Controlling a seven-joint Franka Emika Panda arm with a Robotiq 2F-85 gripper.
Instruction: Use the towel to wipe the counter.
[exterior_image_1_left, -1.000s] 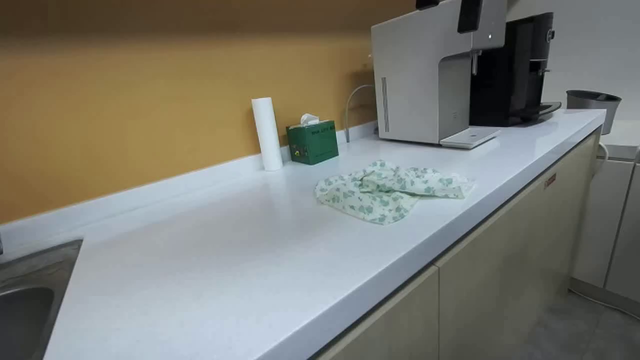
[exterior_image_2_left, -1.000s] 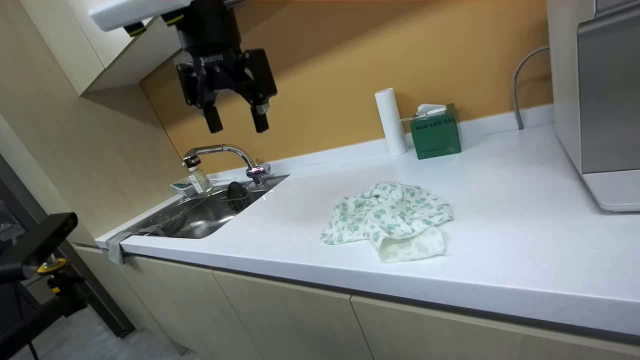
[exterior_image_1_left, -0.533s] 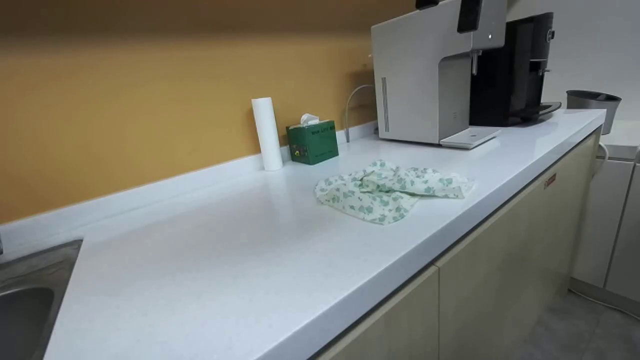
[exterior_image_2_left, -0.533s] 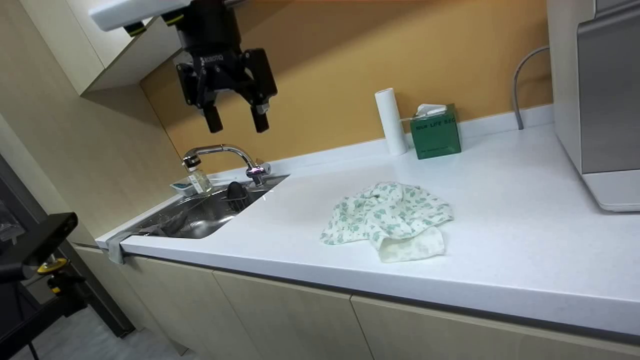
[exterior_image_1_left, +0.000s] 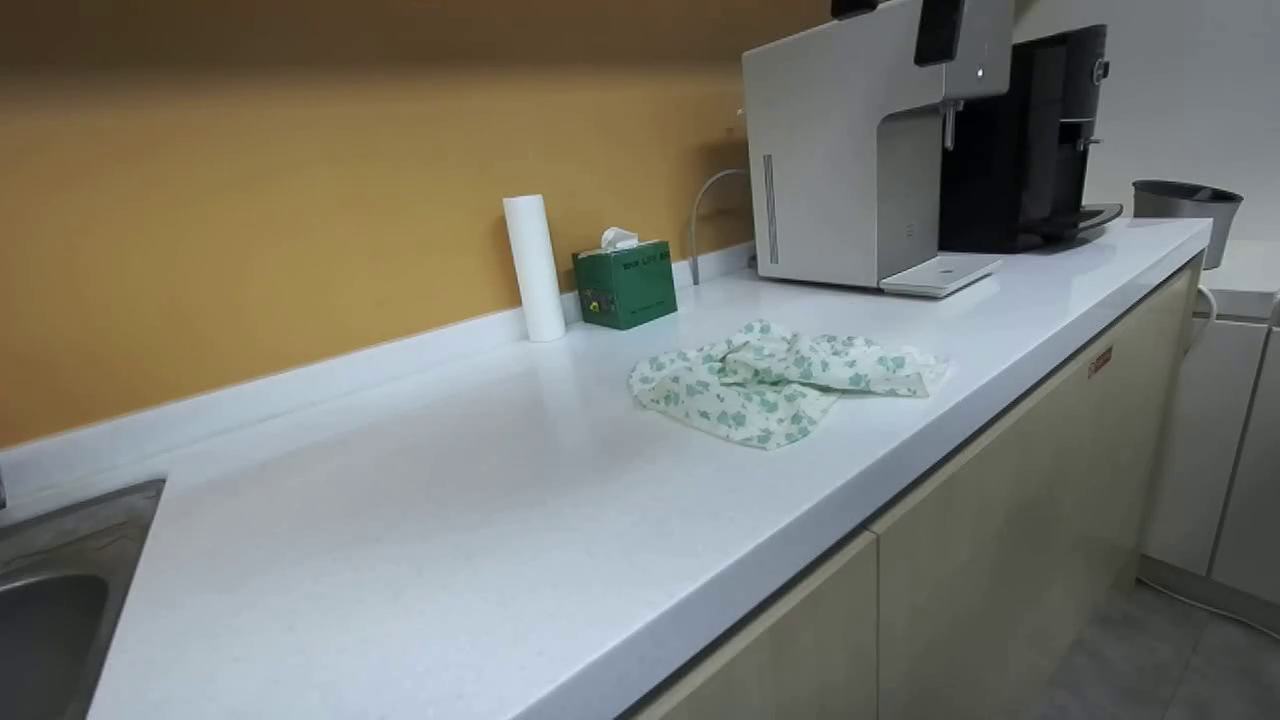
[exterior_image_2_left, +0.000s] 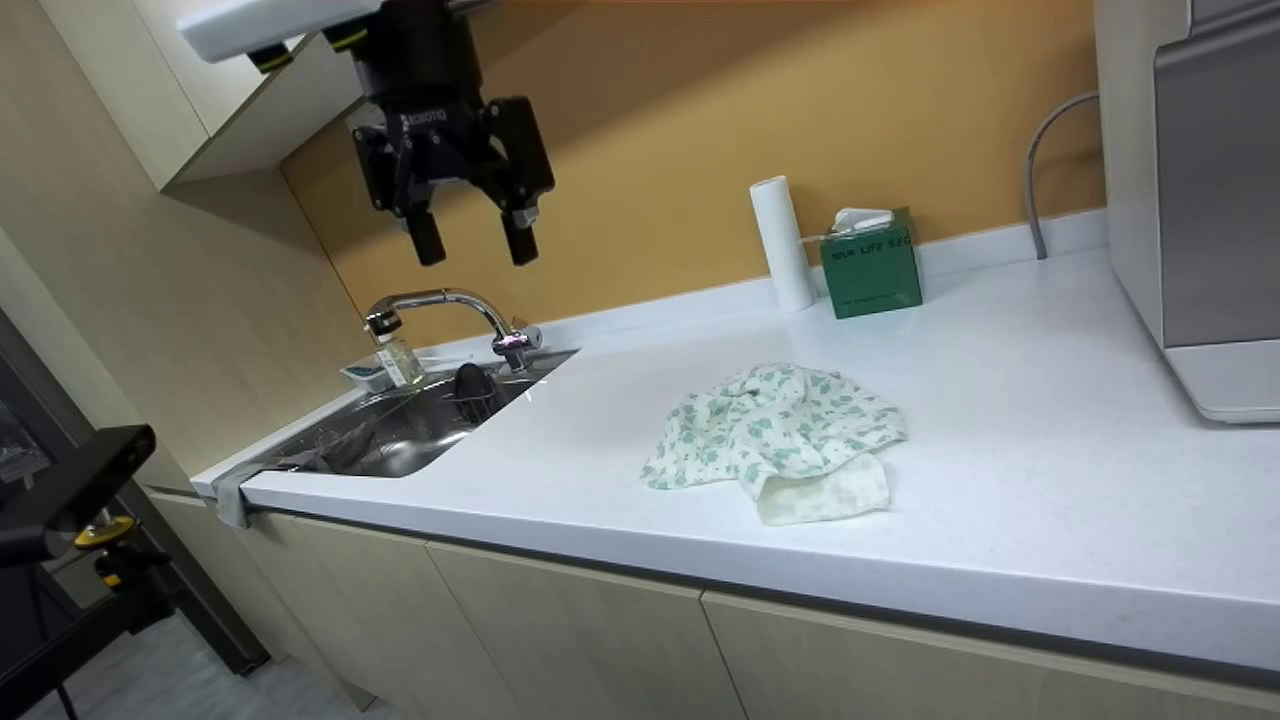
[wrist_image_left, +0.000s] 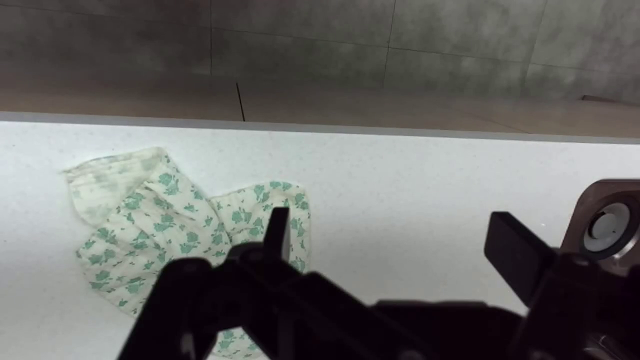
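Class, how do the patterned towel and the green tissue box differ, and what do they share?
The towel is pale with green prints; the tissue box is dark green with lettering. The towel lies crumpled and spread; the tissue box stands upright. Both rest on the white counter.

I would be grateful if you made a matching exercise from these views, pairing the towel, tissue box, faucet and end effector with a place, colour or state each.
Column one
1. towel
2. tissue box
3. faucet
4. end effector

Column two
A. solid green, beside the white roll
B. in the air, open, holding nothing
C. crumpled on the counter
D. chrome, standing at the sink

Pairs: 1-C, 2-A, 3-D, 4-B
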